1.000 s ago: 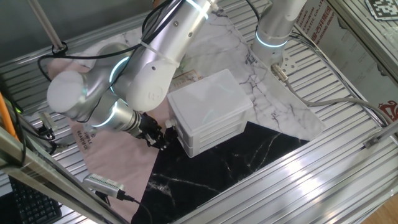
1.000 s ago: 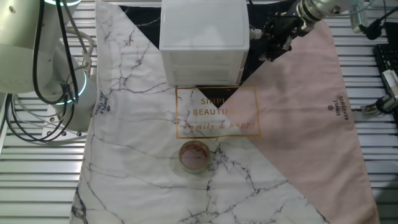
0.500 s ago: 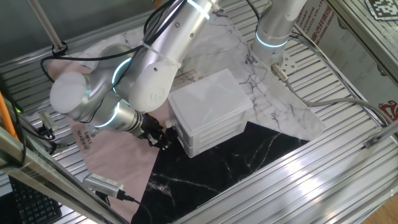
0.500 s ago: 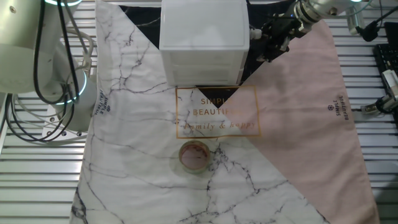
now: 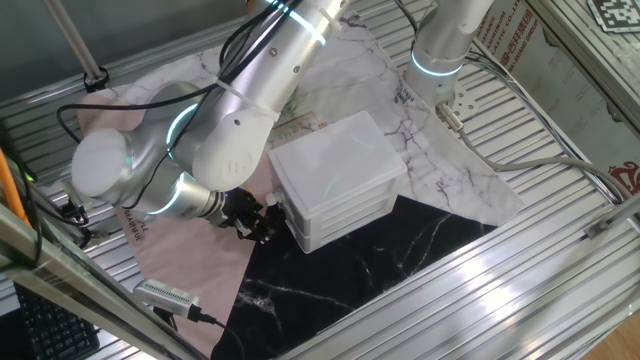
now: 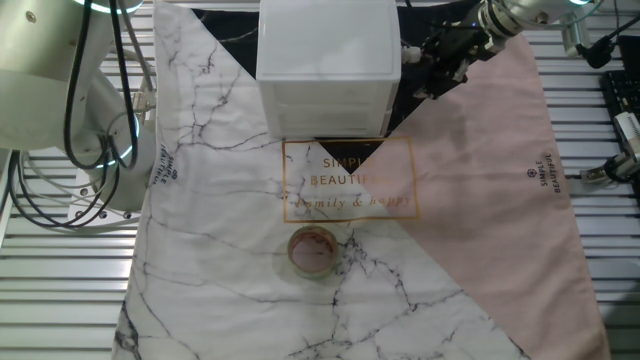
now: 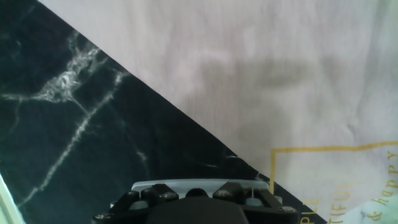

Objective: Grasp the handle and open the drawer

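The small white plastic drawer (image 5: 345,214), at the table's centre, is judged light and smooth-sliding, best pinched at its tiny white round knob (image 6: 403,49), beside the black end effector (image 6: 437,62) at 3 o'clock, whose spread cannot be told

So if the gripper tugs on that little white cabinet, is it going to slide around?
Probably. The white cabinet looks like thin, light plastic, and it sits loose on a smooth cloth, so it may slide. It is squat, so tipping seems unlikely.
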Motion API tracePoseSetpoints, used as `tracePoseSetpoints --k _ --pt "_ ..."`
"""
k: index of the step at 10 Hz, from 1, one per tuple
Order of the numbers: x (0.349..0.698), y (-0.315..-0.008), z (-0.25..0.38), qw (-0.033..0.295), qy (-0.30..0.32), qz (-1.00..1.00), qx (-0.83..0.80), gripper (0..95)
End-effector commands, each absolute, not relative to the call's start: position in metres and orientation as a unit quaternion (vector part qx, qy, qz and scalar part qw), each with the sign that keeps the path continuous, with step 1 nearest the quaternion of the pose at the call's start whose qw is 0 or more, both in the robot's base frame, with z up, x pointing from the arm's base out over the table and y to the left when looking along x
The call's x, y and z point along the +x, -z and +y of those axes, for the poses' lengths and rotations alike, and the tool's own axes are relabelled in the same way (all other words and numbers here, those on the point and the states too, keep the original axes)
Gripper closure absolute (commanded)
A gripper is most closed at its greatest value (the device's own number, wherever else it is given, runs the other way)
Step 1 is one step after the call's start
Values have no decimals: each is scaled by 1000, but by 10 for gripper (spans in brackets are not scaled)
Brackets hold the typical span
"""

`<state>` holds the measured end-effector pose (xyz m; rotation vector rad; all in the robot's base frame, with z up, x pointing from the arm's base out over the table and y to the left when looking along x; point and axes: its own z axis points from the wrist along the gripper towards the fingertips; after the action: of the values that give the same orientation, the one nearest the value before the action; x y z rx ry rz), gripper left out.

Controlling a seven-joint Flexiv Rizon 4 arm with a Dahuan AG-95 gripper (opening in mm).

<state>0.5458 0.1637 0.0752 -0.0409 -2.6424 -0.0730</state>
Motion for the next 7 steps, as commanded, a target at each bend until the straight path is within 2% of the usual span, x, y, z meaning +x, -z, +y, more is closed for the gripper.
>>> tracePoseSetpoints --k 1,6,7 --pt "546 -75 164 248 27 -968 -16 380" --pt "539 -78 162 248 28 -968 -16 380" --pt "538 -78 162 248 28 -968 -15 570"
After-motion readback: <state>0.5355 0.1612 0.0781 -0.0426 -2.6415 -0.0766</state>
